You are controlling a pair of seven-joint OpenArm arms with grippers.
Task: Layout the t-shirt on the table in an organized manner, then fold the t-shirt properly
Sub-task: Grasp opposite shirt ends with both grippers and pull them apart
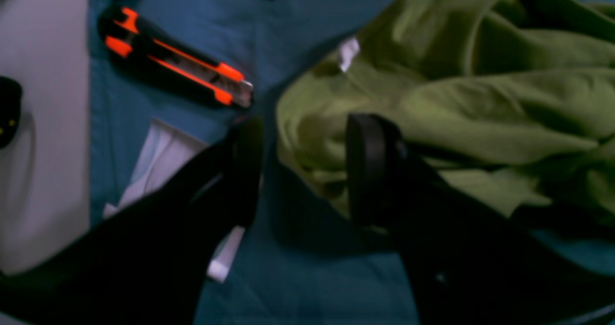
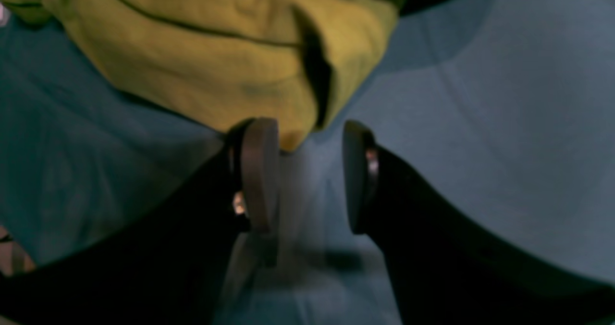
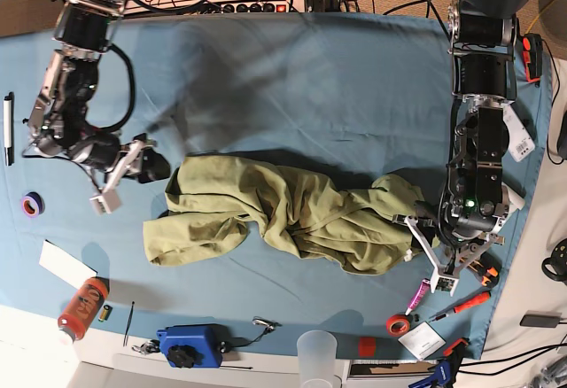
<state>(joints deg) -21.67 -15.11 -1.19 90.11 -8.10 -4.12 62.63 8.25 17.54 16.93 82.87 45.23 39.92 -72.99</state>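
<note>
Left wrist view: the left gripper [image 1: 302, 171] stands with jaws apart, holding nothing, over the crumpled olive-green cotton t-shirt [image 1: 456, 99] filling the right half; its small white tag [image 1: 348, 52] shows at upper centre. An orange-and-black utility knife [image 1: 175, 65] lies at upper left on the light-blue cloth-covered table [image 1: 298, 277].

Right wrist view: the right gripper [image 2: 310, 176] is part open and empty, the shirt's edge just above its fingertips.

Base view: the shirt lies bunched at mid-table between both arms.
</note>
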